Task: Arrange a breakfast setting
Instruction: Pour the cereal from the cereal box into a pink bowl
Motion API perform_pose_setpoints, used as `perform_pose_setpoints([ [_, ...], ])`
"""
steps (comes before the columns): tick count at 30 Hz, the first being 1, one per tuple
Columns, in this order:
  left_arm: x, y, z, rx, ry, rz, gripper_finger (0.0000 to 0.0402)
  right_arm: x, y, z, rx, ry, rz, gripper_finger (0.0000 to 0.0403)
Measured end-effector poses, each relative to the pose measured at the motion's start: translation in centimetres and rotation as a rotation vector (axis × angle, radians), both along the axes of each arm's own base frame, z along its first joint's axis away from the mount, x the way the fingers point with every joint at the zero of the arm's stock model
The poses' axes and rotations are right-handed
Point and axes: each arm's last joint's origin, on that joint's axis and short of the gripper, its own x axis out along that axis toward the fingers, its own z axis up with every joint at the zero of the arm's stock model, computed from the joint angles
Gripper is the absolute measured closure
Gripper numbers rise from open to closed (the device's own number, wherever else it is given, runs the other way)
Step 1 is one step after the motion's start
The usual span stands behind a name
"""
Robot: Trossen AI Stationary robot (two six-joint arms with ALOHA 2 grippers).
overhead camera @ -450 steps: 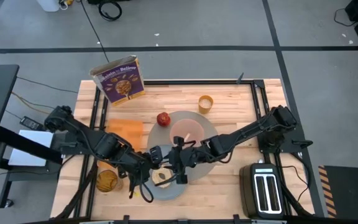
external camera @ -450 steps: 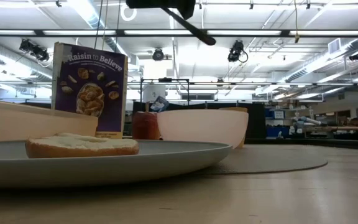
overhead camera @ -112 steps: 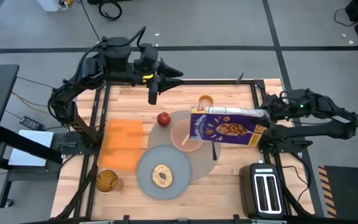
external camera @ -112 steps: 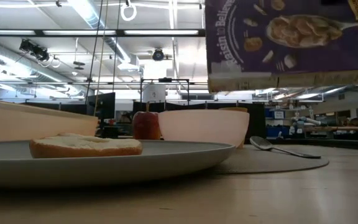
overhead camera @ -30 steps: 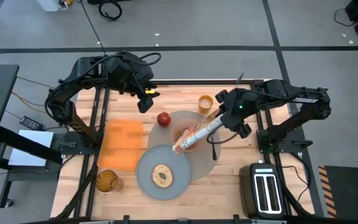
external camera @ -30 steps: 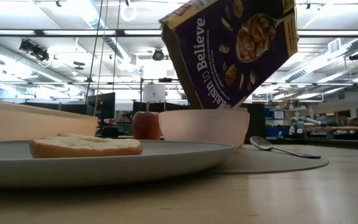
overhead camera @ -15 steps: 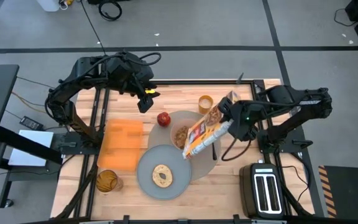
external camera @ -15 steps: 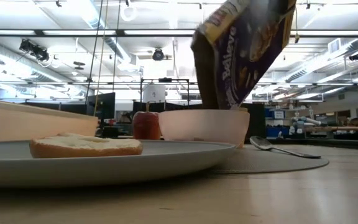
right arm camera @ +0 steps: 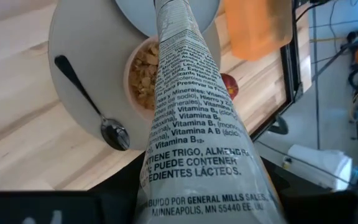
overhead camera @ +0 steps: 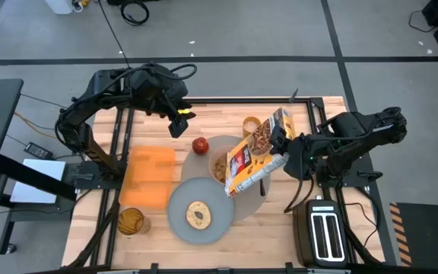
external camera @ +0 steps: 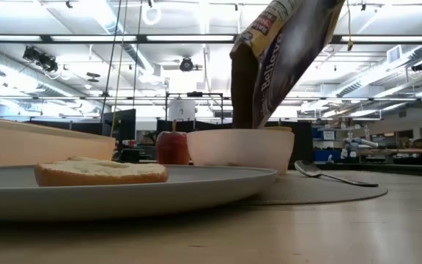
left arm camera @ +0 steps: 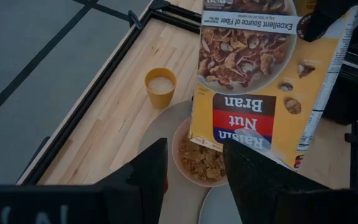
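Observation:
My right gripper (overhead camera: 283,149) is shut on a cereal box (overhead camera: 255,157), tipped mouth-down over the pink bowl (overhead camera: 219,165); the bowl holds cereal flakes (left arm camera: 197,163). The bowl stands on the round mat (overhead camera: 254,200), with the metal spoon (right arm camera: 89,102) lying beside it on the mat. The red apple (overhead camera: 200,144) and the small orange cup (overhead camera: 251,125) stand at the mat's far side. The bagel half (overhead camera: 198,215) lies on the grey plate (overhead camera: 179,199). My left gripper (overhead camera: 179,122) is open and empty, high over the table's far left. My right gripper pinches the cereal box near its raised closed end (right arm camera: 194,186), one finger on each wide face. The fingers (left arm camera: 328,15) come from the table's right side, slanting down. The box is lifted clear and tilted, its lower open end (external camera: 244,110) just above the bowl's rim.
A black toaster (overhead camera: 324,232) stands at the near right corner. An orange container stands at the left, with an amber glass (overhead camera: 130,221) at its near end. Black frame rails (overhead camera: 310,106) run along the table's edges.
My right gripper has drawn back toward the table's right edge and turned its wrist. The box has rolled about its length: it showed edge-on across the bowl, and now its yellow face is up and it stands steeper over the bowl.

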Motion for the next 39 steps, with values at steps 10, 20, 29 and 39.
perform_pose_setpoints([
  [10,0.0,0.0,0.0,-0.005,-0.002,0.005,0.0237,-0.3,1.0,0.0,-0.034,-0.003,0.055,0.0236],
  [20,0.0,0.0,0.0,-0.019,-0.006,0.017,0.0237,-0.9,1.8,-0.1,-0.114,0.025,0.165,0.0236],
  [29,0.0,0.0,0.0,-0.034,-0.012,0.031,0.0237,-1.1,2.1,-0.1,-0.203,0.053,0.269,0.0236],
  [39,0.1,0.0,0.1,-0.035,-0.03,0.032,0.0237,-1.1,2.0,-0.1,-0.206,0.047,0.261,0.0236],
])
